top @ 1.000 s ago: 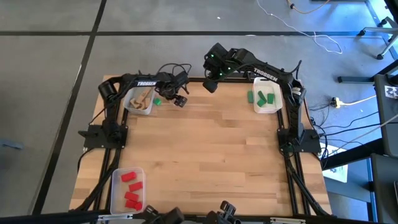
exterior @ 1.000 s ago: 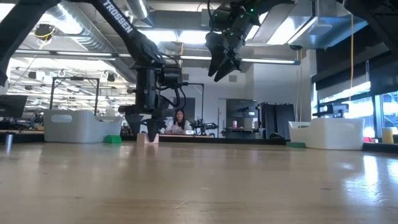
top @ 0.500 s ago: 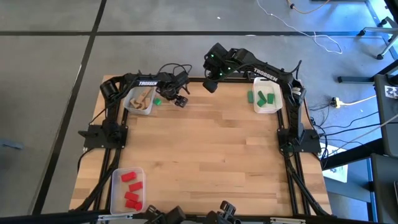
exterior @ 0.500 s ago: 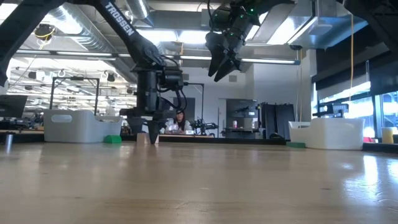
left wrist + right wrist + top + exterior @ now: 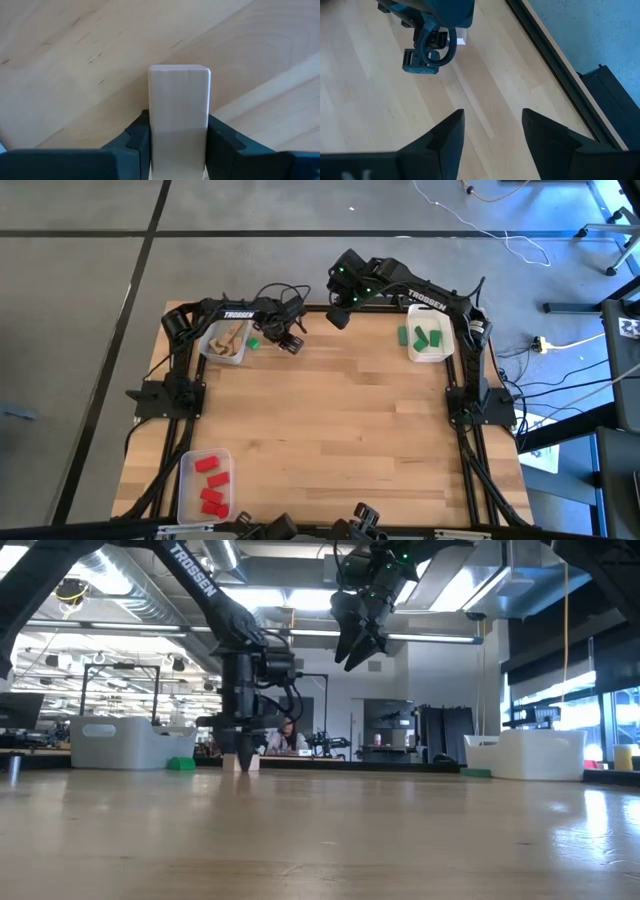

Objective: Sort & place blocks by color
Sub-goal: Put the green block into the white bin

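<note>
Overhead, a pale wooden bench (image 5: 330, 410) framed in black rails is seen standing on a grey floor, with cables trailing off at the far right. Three clear bins are set near its corners: one (image 5: 222, 340) with wooden blocks, one (image 5: 428, 338) with green blocks, one (image 5: 203, 480) with red blocks. A loose green block (image 5: 254, 342) lies just beside the first bin. The left gripper (image 5: 291, 344) is lowered to the bench near that bin; what it holds is hidden by the arm in this view. The right gripper (image 5: 338, 317) is held raised over the far edge.

From bench height, a workshop with ceiling ducts and shelving is seen behind, and a seated person (image 5: 288, 736) is partly covered by the left arm.

Through the left wrist camera, a pale wooden block (image 5: 179, 117) is seen clamped upright between the fingers (image 5: 226, 145), its lower end cut off.

Through the right wrist camera, its fingers (image 5: 449, 135) are parted with nothing between them.
</note>
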Available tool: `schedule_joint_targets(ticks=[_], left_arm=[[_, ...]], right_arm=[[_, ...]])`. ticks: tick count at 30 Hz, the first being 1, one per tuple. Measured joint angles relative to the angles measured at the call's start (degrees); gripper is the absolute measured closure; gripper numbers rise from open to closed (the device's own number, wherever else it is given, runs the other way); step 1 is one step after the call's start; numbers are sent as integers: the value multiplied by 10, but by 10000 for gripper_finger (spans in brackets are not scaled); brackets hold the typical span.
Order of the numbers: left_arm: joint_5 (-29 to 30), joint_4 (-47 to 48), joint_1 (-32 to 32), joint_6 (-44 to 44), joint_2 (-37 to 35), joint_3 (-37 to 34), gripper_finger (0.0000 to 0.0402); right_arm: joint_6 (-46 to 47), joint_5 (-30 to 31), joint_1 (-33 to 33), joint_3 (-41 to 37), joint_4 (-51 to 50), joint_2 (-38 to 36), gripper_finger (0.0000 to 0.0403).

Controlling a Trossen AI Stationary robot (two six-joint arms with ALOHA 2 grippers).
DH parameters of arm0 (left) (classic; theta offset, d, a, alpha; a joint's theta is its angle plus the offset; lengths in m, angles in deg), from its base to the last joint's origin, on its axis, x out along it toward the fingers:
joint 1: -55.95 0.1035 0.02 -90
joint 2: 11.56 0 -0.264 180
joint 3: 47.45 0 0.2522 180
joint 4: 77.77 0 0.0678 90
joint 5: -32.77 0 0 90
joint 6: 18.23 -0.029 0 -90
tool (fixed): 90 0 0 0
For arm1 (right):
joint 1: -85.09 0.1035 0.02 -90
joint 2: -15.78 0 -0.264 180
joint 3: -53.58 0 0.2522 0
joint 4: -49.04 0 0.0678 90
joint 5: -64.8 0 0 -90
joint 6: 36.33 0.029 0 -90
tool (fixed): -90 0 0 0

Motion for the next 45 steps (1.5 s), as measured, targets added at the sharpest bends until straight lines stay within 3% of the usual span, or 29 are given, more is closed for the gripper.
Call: schedule_joint_targets(ticks=[4,15,21,27,34,45], left_arm=[[1,22,6,-19,-24,-4,282],[24,99,38,-20,-178,-1,282],[82,176,60,-20,-231,-1,282],[76,221,114,-20,-235,-13,282],[36,188,174,-20,-235,-86,282],[8,114,203,-20,-235,-158,282]], right_arm=[[1,0,0,0,0,0,204],[0,0,0,0,4,0,204],[0,0,0,0,4,0,204],[-1,0,0,0,5,0,204],[-1,0,0,0,23,0,204],[-2,0,0,0,44,0,204]])
